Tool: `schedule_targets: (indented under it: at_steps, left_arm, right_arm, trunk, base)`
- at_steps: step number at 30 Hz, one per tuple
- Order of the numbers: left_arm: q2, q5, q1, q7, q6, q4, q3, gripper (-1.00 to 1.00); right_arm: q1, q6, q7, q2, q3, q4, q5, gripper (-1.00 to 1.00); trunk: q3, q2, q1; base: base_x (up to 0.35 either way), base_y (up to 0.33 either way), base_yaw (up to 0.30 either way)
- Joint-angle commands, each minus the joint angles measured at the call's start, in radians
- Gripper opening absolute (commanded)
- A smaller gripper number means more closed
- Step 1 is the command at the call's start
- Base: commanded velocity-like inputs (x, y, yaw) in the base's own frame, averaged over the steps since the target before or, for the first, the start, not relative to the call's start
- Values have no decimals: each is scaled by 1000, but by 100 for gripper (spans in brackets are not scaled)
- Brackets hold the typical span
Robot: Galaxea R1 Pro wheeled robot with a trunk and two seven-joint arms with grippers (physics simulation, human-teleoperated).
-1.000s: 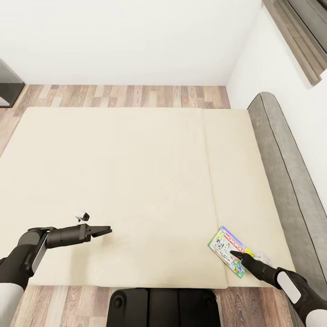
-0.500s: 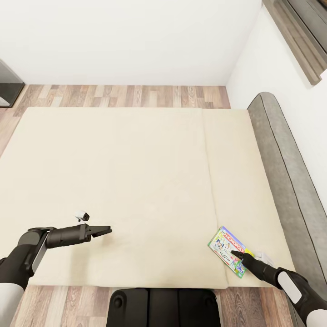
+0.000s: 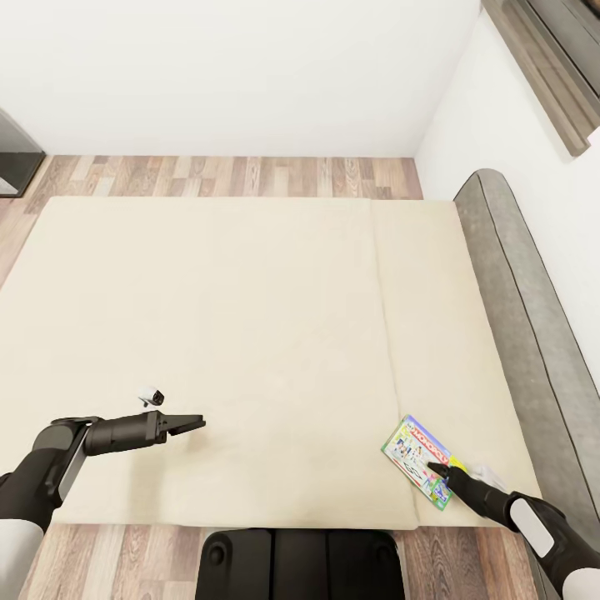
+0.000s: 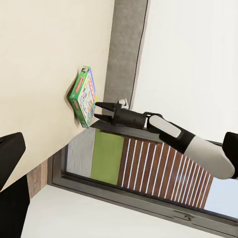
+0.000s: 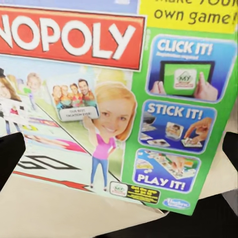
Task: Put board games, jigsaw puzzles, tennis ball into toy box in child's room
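One board game (image 3: 414,452), a white, green and blue Monopoly box, lies flat on the bed (image 3: 250,317) near its front right corner. My right gripper (image 3: 434,469) is open, its tips over the box's near end. In the right wrist view the box (image 5: 119,99) sits between the spread dark fingers (image 5: 10,156). The left wrist view has the same box (image 4: 84,96) with the right gripper (image 4: 96,110) open beside it. Off to the left, my left gripper (image 3: 198,422) hovers open over bare mattress. The toy box, table, puzzles and ball are out of view.
The grey headboard (image 3: 533,317) runs along the bed's right side against the white wall. A strip of wood floor (image 3: 233,175) lies beyond the bed, with dark furniture (image 3: 12,158) at far left. My black base (image 3: 300,562) stands against the bed's near edge.
The right gripper has drawn back slightly toward the bed's near edge over the box. The left arm and the box have not moved.
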Motion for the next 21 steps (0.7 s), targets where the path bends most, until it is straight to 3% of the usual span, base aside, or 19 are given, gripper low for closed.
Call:
schedule_targets:
  at_steps: [1, 21]
  left_arm:
    - [0, 0, 0, -4, 11, 0, 0, 100]
    - [0, -1, 0, -4, 10, 0, 0, 100]
  right_arm:
    - [0, 8, -9, 0, -5, 0, -4, 100]
    - [0, 8, -28, 2, -5, -1, -4, 100]
  trunk:
    - [-1, -1, 1]
    - [-1, -1, 1]
  base:
    - [0, 0, 0]
    - [0, 0, 0]
